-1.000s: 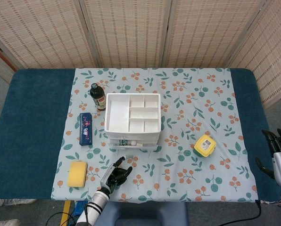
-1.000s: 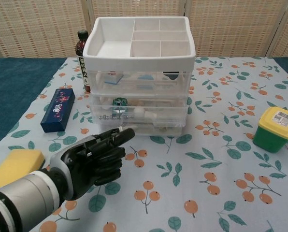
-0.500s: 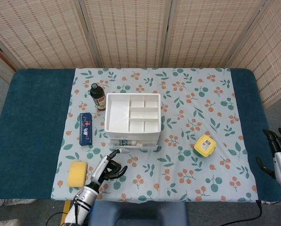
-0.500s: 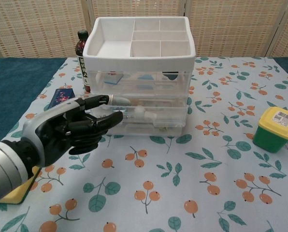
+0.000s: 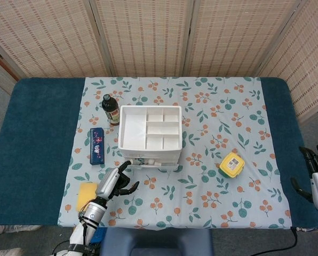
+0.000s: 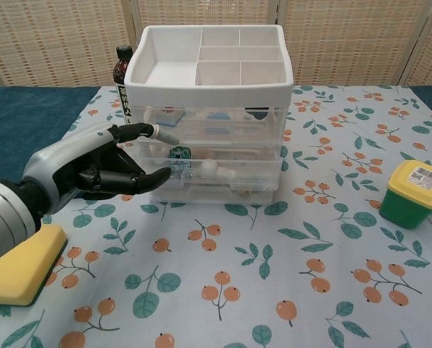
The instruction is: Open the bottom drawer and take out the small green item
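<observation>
Where the near table edge cuts the frame, the yellow rectangular sponge point(image 6: 22, 262) lies partly under the left forearm, its far end hidden. Left hand point(image 6: 93, 172) hovers just in front of the white plastic three-drawer organiser point(image 6: 209, 109), at its left front corner; fingers spread and extended toward the drawer fronts, holding nothing. Cannot tell whether a fingertip touches the clear plastic. Bottom drawer point(image 6: 216, 192) looks pushed in; contents blurred behind the clear front. Small green item point(image 6: 178, 154) shows through the clear fronts, left of centre; which drawer it sits in is hard to make out. Right hand point(image 5: 317, 176) at the far right table edge, cut off by the frame; fingers upright and apart, nothing in them. Green tub with yellow lid point(image 6: 414, 193) stands well to the right of the organiser. Blue rectangular box point(image 5: 97, 145) lies left of the organiser, mostly hidden by the hand in the chest view. Dark glass bottle point(image 5: 110, 110) stands behind the organiser's left rear corner, only neck and label edge visible from the chest. Leaf-and-berry tablecloth point(image 6: 310, 254) underneath all.
</observation>
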Action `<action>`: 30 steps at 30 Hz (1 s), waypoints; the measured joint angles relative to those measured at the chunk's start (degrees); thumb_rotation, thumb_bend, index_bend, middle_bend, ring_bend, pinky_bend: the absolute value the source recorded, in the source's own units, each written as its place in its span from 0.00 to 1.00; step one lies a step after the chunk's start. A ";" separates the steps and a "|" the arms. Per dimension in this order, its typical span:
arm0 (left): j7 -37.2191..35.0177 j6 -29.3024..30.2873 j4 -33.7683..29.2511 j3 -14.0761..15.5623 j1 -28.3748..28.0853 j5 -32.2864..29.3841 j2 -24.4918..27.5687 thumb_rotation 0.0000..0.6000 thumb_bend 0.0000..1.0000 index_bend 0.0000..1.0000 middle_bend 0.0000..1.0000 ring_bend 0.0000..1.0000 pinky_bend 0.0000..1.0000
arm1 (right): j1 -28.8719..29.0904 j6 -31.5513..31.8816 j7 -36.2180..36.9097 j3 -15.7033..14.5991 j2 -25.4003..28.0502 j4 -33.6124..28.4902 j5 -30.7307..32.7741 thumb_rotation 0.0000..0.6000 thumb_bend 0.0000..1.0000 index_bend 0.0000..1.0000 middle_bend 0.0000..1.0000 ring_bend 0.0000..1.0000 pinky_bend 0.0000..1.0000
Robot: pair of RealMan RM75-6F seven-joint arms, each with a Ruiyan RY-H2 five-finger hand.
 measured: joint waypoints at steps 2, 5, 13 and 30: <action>1.27 0.54 0.63 0.05 -0.37 -0.35 -0.46 1.00 0.34 0.23 1.00 1.00 1.00 | -0.04 0.05 0.09 0.03 -0.01 0.10 0.06 1.00 0.31 0.06 0.15 0.04 0.04; 3.33 1.19 1.59 0.27 -0.92 -0.71 -1.12 1.00 0.34 0.23 1.00 1.00 1.00 | -0.09 0.06 0.27 0.04 -0.07 0.32 0.18 1.00 0.31 0.06 0.15 0.04 0.04; 8.49 2.78 4.10 1.18 -2.23 -0.92 -2.79 1.00 0.34 0.22 1.00 1.00 1.00 | -0.10 0.20 0.55 0.12 -0.14 0.68 0.09 1.00 0.31 0.03 0.15 0.04 0.04; 18.63 6.17 7.28 2.77 -4.65 2.54 -4.52 1.00 0.34 0.26 1.00 1.00 1.00 | -0.68 0.45 1.05 -0.23 -0.45 0.94 0.29 1.00 0.33 0.02 0.15 0.04 0.04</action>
